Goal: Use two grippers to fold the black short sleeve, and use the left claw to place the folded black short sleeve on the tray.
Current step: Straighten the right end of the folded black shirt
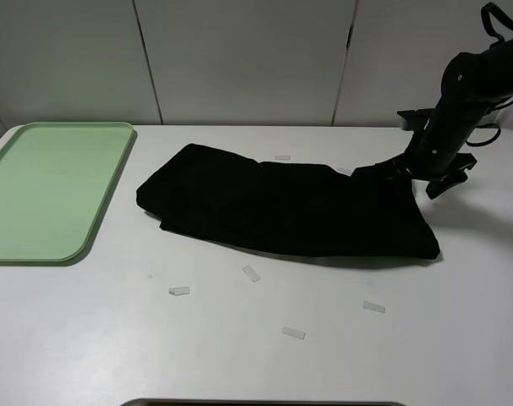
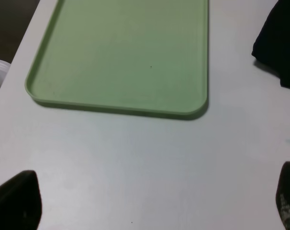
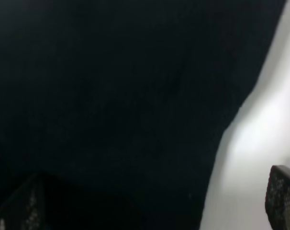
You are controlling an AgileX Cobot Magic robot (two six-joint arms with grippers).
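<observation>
Your right gripper (image 1: 417, 176) gapes empty at the right end of the black short sleeve (image 1: 290, 207) — straddle the cloth fully before you close; the left gripper (image 2: 145, 201), also released, hovers near the tray (image 2: 121, 57).

Soft, even light, faint shadows under the black short sleeve (image 1: 282, 207); the right wrist view is dark and blurred.

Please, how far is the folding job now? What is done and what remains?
Done: the black short sleeve lies folded into a long band. In hand: the right tool, open, is over its right end; the left tool, open, hovers near the tray. Left: further folding, then placing it on the tray.
</observation>
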